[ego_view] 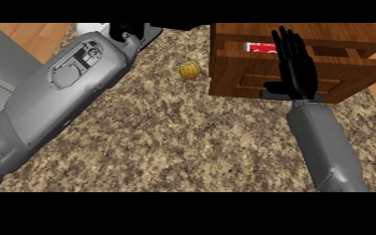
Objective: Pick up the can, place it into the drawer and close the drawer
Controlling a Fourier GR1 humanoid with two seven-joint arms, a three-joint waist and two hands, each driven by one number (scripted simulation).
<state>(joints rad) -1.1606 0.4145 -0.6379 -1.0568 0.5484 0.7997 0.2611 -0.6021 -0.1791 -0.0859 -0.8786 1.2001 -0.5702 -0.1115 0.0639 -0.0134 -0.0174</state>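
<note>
- Drawer contents first: one brown wooden drawer unit (294,62) stands at the far right corner of the speckled brown-and-beige granite worktop (183,139), and its open compartment is seen from above.
- One red can with a white label (260,47) is seen lying inside that open compartment, close to the drawer's left wall; only part of it is visible, the rest being hidden behind the right hand.
- Nothing more of the drawer's inside can be made out, since the hand covers much of it.
- One black right hand (295,62) is held over the drawer, fingers straight and pointing away from the robot, thumb stretched to the side; it is released and nothing is grasped by it. Whether it touches the drawer's front cannot be told.
- One small round yellow ridged object (189,70) lies on the worktop just beside the drawer unit's left side, apart from it.
- One black left hand (126,31) is seen at the worktop's far edge, at the end of a grey forearm that crosses the left side; only a small part is shown, so it cannot be told whether it is clenched or released.
- A strip of light wooden floor (33,37) is seen beyond the worktop's left edge.
</note>
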